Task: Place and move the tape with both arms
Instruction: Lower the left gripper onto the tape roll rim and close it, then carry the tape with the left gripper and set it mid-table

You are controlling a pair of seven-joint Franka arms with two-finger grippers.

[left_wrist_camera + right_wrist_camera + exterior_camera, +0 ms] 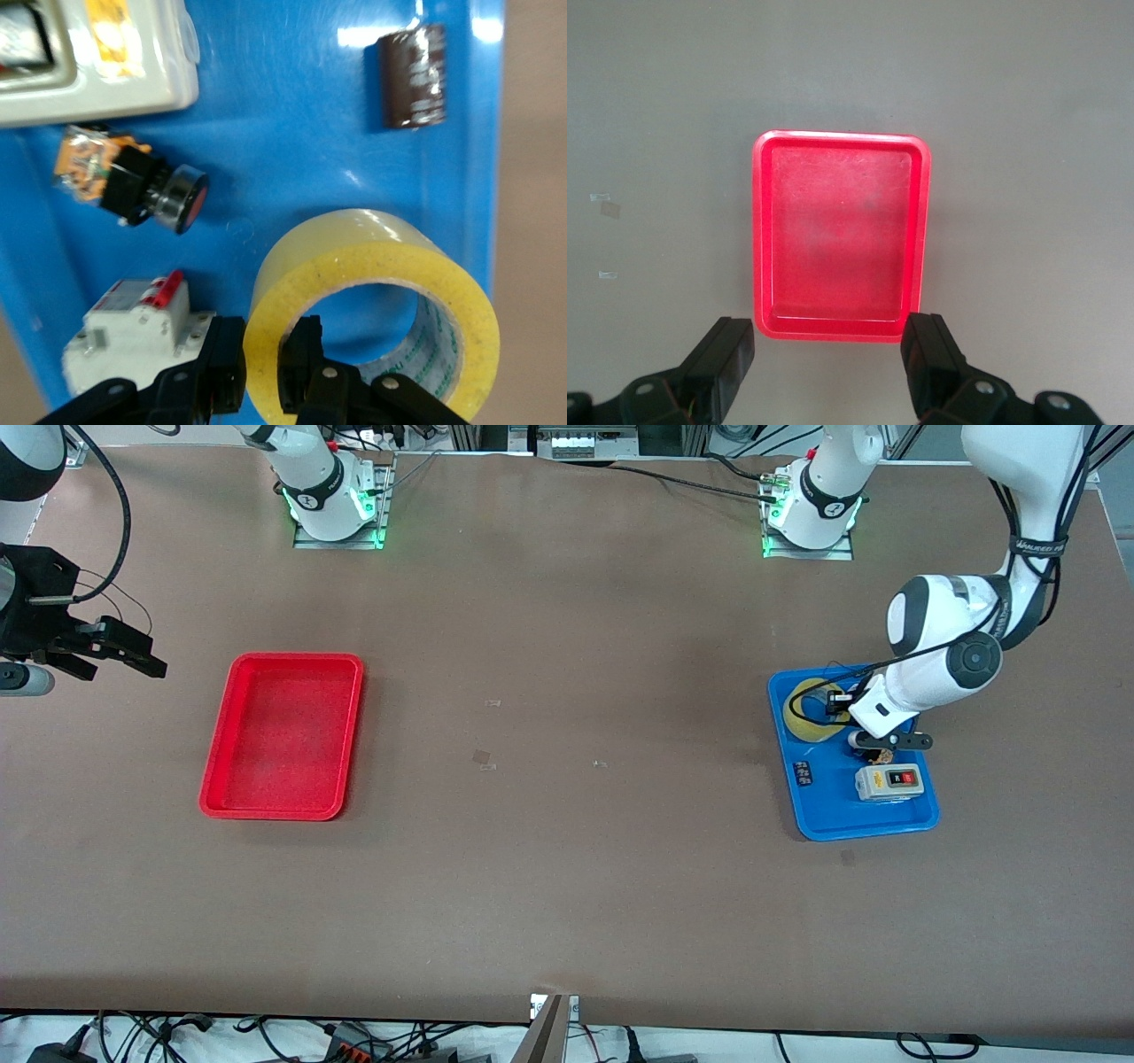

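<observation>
While the left pincer (263, 367) is down in the blue tray (819, 815), at the right of the front view, its two fingers straddle the wall of the tape (372, 292): one finger sits inside the wide hole, the other outside against the yellow rim, and the jaws look pinched onto that wall. The tape lies flat in the tray's upper part in the front view (811, 708), partly hidden under the left arm's wrist. It shares the tray with a white switch box (889, 782), a red push button (168, 197), a small white breaker (133, 332) and a dark capacitor (410, 75).

Judging from this, the step in hand is the first pickup: the grip is made, the lift is not yet done, as the roll still rests on the tray floor.

The right pincer (106, 651) hangs at the left edge of the front view, over bare bench (567, 886) just beside the empty red tray (283, 735); its fingers are spread wide apart with nothing between them, and that arm waits.

The next move probably calls for a straight rise, clear of the breaker that stands just beside the outer finger, then a carry toward the middle of the bench.
</observation>
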